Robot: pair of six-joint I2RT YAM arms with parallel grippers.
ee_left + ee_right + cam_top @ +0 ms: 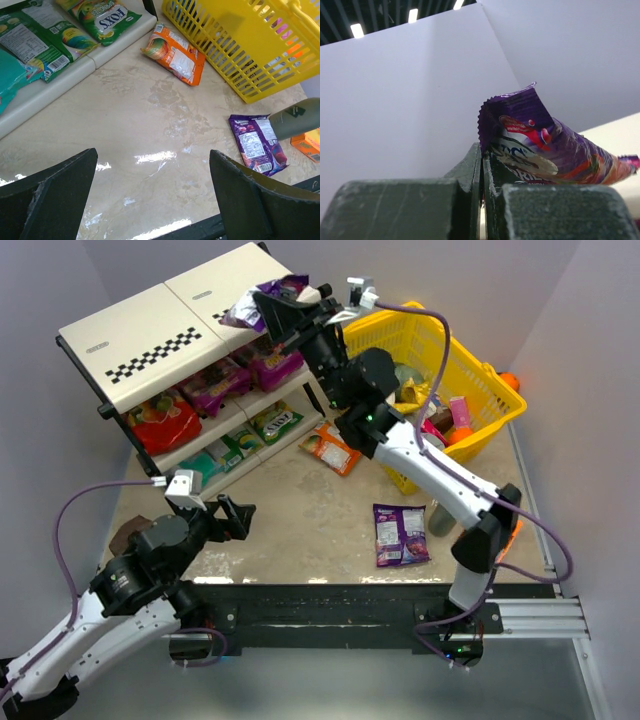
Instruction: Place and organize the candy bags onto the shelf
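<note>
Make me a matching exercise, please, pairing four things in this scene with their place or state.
Column one:
1 orange bag
2 Fox's bag
3 left pincer
4 right pincer

Column two:
A shut on purple bag
B on bottom tier of shelf
C open, empty
D on table beside basket

Pairs: 1-D, 2-B, 3-C, 4-A

purple candy bag (262, 302) crumpled over shelf (140, 340) top; orange bag (331, 451) flat nearby
</note>
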